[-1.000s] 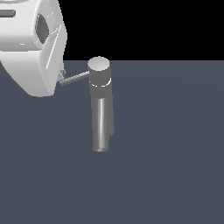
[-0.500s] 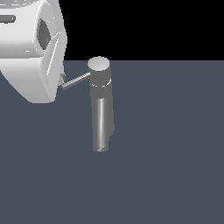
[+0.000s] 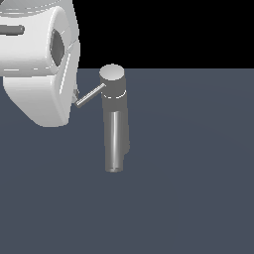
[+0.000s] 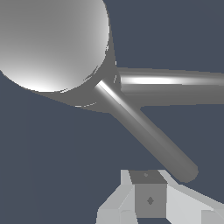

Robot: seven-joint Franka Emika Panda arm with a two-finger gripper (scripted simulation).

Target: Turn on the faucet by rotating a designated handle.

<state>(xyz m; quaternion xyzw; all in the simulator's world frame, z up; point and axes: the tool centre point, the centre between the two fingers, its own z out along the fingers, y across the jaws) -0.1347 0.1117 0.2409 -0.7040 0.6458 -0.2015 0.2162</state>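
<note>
**Desk:** What did you have in front of you, biggest thing first?

**Caption writer:** Your white gripper (image 3: pixel 75 99) filled the upper part of the exterior view's left, cut off by the frame edge. Over the half-second before, its casing had edged towards the faucet (image 3: pixel 115 119), which stood upright on the dark floor (image 3: pixel 198 198), round cap on top and spout (image 3: pixel 114 144) running down towards the camera. The handle (image 3: pixel 91 95) had taken a steeper slant from the cap towards the exterior view's left, so I judged the turn had begun; you were moving along with the rod's free end.

**Desk:** And what could you not make out?

**Caption writer:** The casing hid the fingers in the exterior view, and the rod's tip showed just right of it there. The wrist view showed one pale fingertip (image 4: pixel 148 199) just beside the rod's end, touching or not I could not say. Its partner was out of frame. Released or clenched, you could not tell from these.
</note>
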